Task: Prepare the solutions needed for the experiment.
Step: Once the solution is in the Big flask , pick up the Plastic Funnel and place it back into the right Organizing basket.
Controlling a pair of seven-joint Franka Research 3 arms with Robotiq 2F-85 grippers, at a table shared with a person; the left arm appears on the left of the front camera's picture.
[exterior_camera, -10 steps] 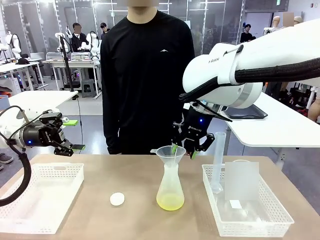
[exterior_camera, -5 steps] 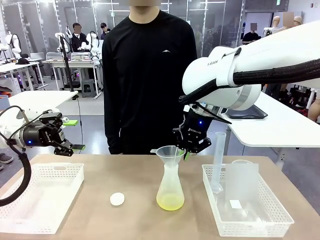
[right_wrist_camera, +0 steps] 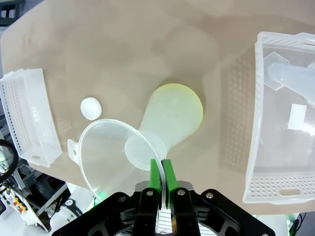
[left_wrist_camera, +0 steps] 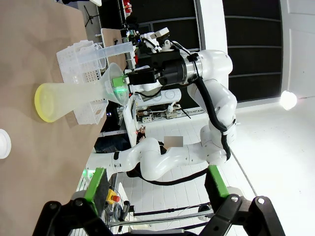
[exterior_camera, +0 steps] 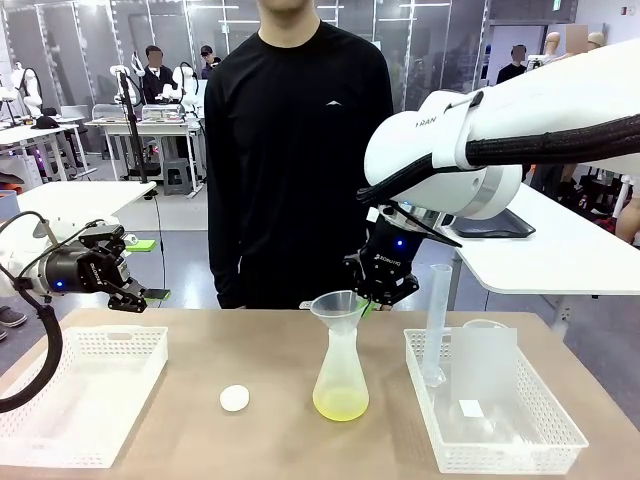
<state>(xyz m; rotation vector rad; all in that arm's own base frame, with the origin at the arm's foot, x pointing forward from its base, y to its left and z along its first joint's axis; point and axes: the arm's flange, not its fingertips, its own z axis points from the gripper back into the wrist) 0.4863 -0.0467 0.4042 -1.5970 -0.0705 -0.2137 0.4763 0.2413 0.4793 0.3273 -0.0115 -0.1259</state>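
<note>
right hand [right_wrist_camera: 161, 166] pinched shut on funnel [exterior_camera: 340, 303] rim | left hand [exterior_camera: 135, 293] wide open, empty | risk: a skewed lift could tip flask [exterior_camera: 340, 365], spilling yellow-green solution [exterior_camera: 340, 403] across worktop [exterior_camera: 200, 350]

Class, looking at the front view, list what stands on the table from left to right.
Left white basket, small white disc, conical flask with funnel and yellow-green solution, right white basket holding a graduated cylinder.

Lit brightly and evenly from above; shows soft, pale shadows on the desk [exterior_camera: 200, 350]; bends toward wrist-view edges; flares at a lamp [left_wrist_camera: 288, 100] in left wrist view.
</note>
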